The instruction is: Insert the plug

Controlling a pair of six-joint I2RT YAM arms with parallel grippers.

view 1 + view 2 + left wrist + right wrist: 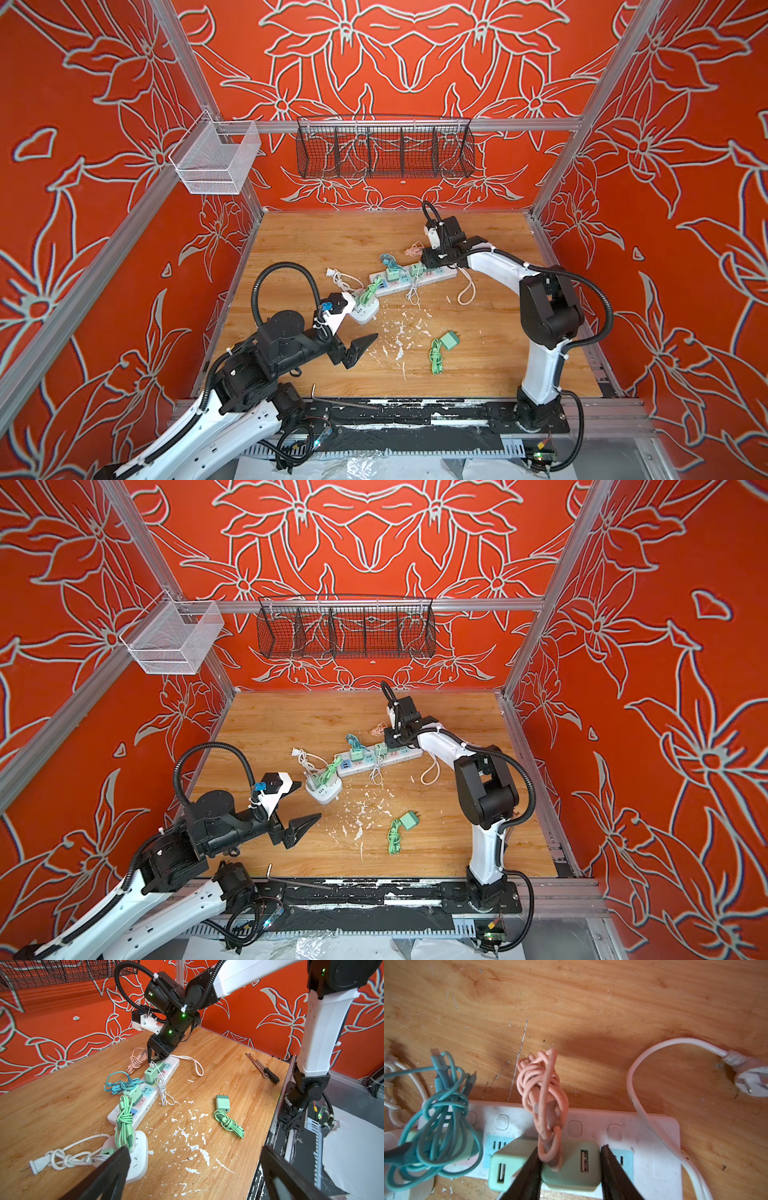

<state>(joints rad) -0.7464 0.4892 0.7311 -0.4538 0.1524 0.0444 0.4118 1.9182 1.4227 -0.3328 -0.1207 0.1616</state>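
While right claw [570, 1148] clamps green plug [571, 1178] atop power strip [654, 1126], strip axis runs 8-to-2 o'clock in both top views; left claw [194, 1148] gapes, well apart.

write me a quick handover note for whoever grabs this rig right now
Right claw: shut on the green charger with the pink cable, at the power strip.
Left claw: open, empty, beside the white socket block.
Done: two other chargers stand in the strip.
Left: whether the held charger is fully seated cannot be told; probably press, then release. A loose charger lies unplugged on the table.
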